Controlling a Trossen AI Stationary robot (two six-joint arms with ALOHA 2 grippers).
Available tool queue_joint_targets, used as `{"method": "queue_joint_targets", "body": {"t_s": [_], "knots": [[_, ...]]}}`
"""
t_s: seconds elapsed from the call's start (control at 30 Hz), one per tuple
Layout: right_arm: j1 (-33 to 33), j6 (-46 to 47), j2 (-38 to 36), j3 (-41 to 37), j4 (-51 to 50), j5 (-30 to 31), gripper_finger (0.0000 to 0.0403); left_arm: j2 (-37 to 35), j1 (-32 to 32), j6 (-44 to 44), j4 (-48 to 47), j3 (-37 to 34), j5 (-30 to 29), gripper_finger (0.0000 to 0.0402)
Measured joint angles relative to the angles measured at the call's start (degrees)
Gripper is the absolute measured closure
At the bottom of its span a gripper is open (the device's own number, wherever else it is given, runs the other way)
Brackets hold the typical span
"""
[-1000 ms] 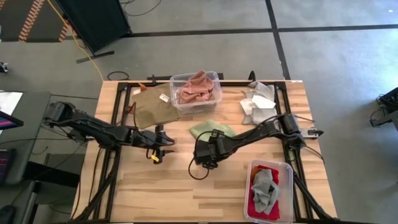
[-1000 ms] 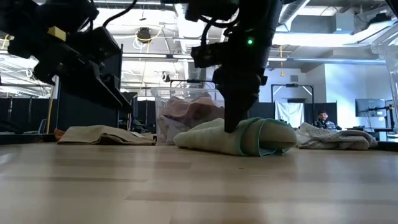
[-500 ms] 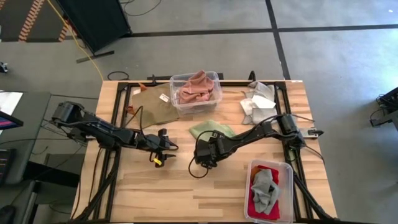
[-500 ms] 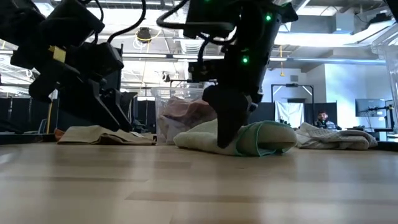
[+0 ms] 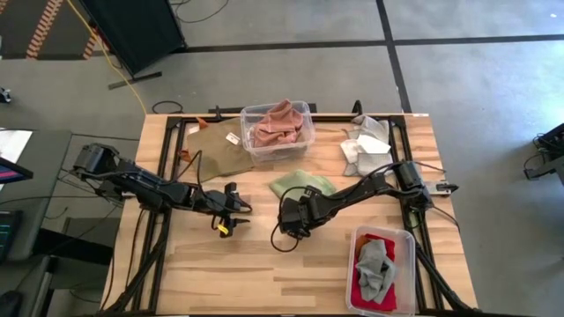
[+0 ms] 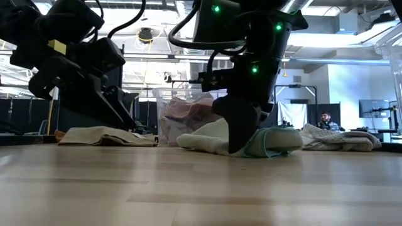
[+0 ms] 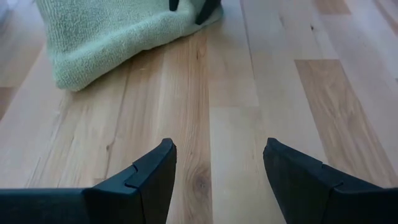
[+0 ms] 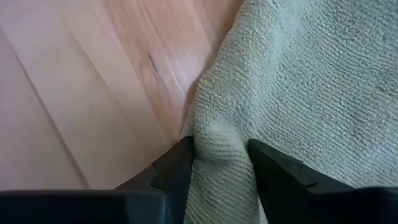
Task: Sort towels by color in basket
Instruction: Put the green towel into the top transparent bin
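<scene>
**Inspector:** Green towel (image 5: 300,184) first. Where does it lie?

**Assistant:** On the bare tabletop (image 5: 247,264), mid-table, just in front of the clear bin (image 5: 278,130) holding pink and rust cloths. The right gripper (image 8: 217,163) is down on its near edge. In the right wrist view a ridge of green terry stands up between the two fingers (image 8: 177,168), which are still part open and closing, with the fabric between them not yet gripped.

**Inspector:** Left arm?

**Assistant:** Left gripper (image 7: 217,168) is low over bare wood, left of the green towel and apart from it. Fingers stand wide, nothing between them.

**Inspector:** Other cloths?

**Assistant:** A tan towel (image 5: 216,151) is spread at the back left, touching the bin's side. White and grey cloths (image 5: 366,145) are heaped at the back right. A second bin (image 5: 381,269) at the front right holds a grey cloth (image 5: 374,264) on a red one (image 5: 363,286).

**Inspector:** Labels, writing?

**Assistant:** One white tag (image 5: 233,138) on the tan towel's edge beside the bin; any print is too small to read. No brand legible anywhere.
</scene>
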Motion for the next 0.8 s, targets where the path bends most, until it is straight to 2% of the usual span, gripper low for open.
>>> {"method": "queue_joint_targets", "body": {"t_s": [0.3,0.8], "knots": [[0.0,-0.6,0.0,-0.1,-0.1,0.2,0.0278,0.0,0.0,0.0,0.0,0.0,0.0,0.0171],[0.0,-0.6,0.1,-0.1,-0.1,0.2,0.0284,0.0,0.0,0.0,0.0,0.0,-0.2,0.0171]]}}
